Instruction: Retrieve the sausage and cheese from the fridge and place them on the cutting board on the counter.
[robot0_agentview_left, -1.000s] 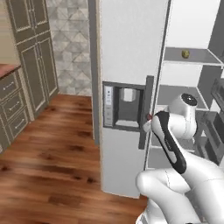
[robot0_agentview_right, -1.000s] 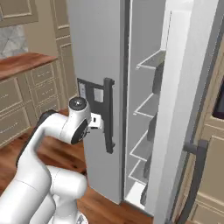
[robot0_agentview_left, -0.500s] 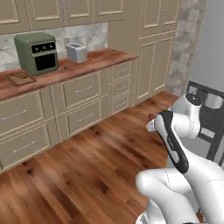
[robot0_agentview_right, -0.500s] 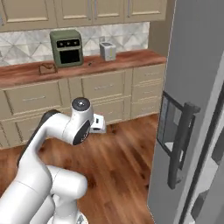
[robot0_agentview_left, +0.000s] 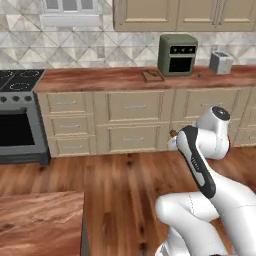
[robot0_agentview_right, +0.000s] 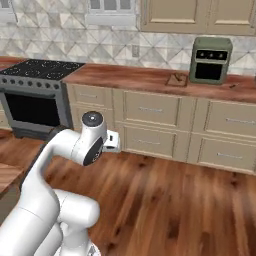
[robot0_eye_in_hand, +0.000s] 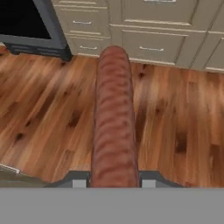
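My gripper was clamped on the dark red, rod-shaped sausage, which in the hand view ran from the bottom centre of the frame straight up to its rounded end near the top, with one small dark fingertip pressed against each side of its base. Behind it lay reddish-brown wooden floorboards, beige drawer fronts with metal bar handles along the top edge, and the dark oven front in the upper left corner. In the left base view a little of the sausage's red end peeked out just left of my white arm, right of centre. The long reddish-brown wood-grain counter crossed the upper part of that frame, and the small flat brown cutting board lay on it just left of a boxy olive-green toaster oven, with a small silver toaster further right. In the right base view the board sat in the upper right, again touching the countertop beside the green oven, and the black stovetop was at the upper left.
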